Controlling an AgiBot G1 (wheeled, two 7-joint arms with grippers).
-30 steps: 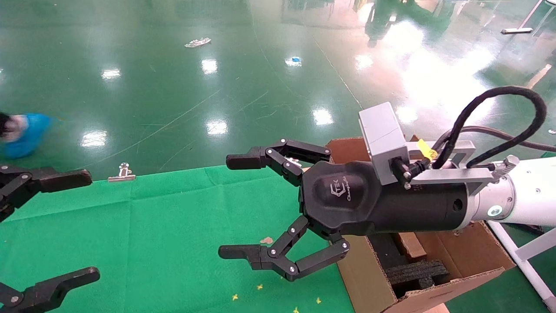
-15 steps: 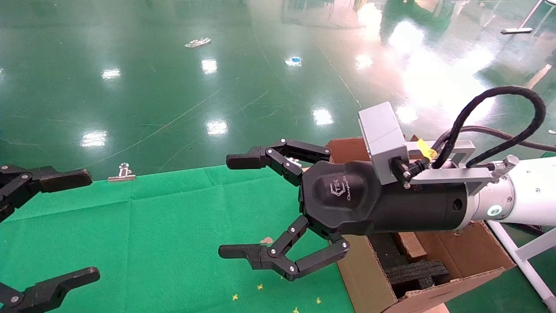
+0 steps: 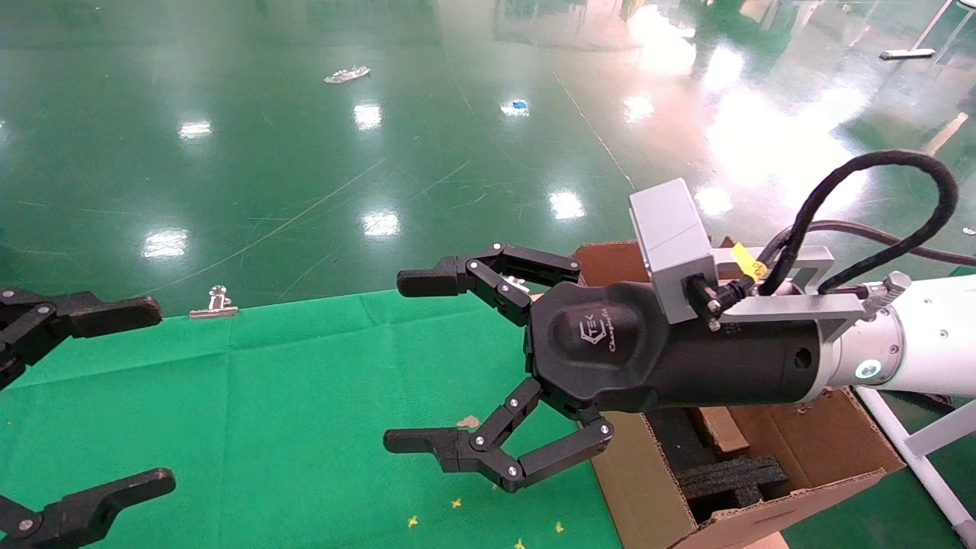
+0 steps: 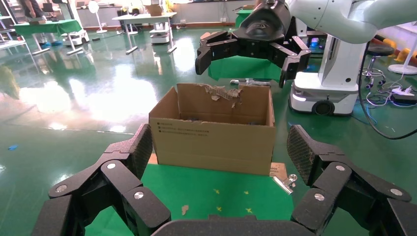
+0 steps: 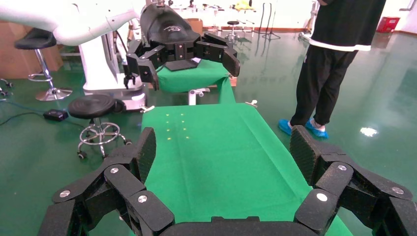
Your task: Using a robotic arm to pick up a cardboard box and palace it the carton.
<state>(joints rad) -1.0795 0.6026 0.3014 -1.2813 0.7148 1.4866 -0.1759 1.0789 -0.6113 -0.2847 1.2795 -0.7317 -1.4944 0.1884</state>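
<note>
The right gripper [image 3: 404,366] hangs wide open above the green cloth [image 3: 267,412], fingers splayed and empty, level with the near wall of the carton [image 3: 648,488]. The left gripper [image 3: 114,396] is parked at the cloth's left edge, also spread wide with nothing in it.

Here's the layout: the cardboard box is not to be seen. It's not on or beside the cloth in the head view, nor in the left wrist view. So its heading and long axis can't be read from here. The carton sits at the cloth's right edge, flaps up, top edge torn, black foam pieces [image 3: 724,476] inside.

What could go wrong? Closing on bare cloth could snag the fabric. The right arm also sits low over the carton's raised flap, so a careless swing could clip it and shove the carton. A person in black [image 5: 334,64] stands just past the cloth's far end, well apart for now, yet worth watching if either arm extends.
</note>
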